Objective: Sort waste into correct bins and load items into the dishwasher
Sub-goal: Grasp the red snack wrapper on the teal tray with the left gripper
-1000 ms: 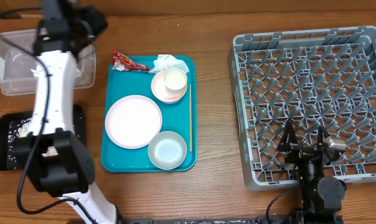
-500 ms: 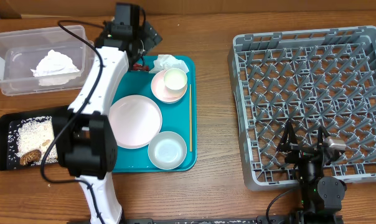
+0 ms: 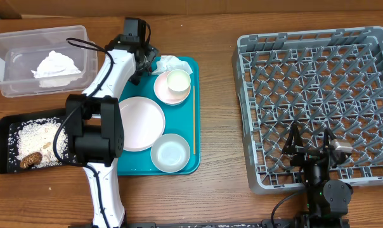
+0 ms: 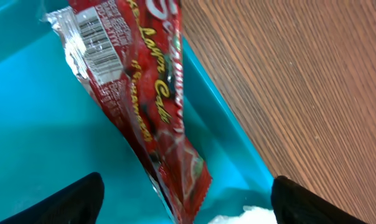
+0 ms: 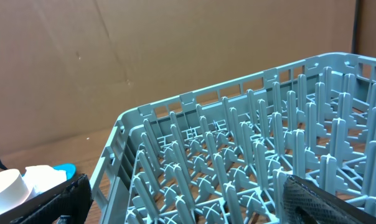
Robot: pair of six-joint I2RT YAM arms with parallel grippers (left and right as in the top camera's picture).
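Left gripper (image 3: 141, 61) now lower, at upper-left corner of teal tray (image 3: 131, 163).

Overhead: two napkins (image 3: 57, 63), one in clear tub (image 3: 26, 88), other on tray. Plate (image 3: 137, 123), dish (image 3: 163, 92), bowl (image 3: 170, 152), cup (image 3: 178, 80) one each, none in rack (image 3: 248, 95).

Left wrist: fingers (image 4: 70, 202) apart astride single wrapper (image 4: 138, 106) lying against tray rim. Thin flat foil may slip out, or pinch may catch nearby napkin.

Right wrist: right gripper (image 5: 185, 205) spread above rack.

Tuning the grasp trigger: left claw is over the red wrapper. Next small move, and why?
Probably lower the left claw and close on the red wrapper: its fingers stand open either side, and it lies at the teal tray rim.
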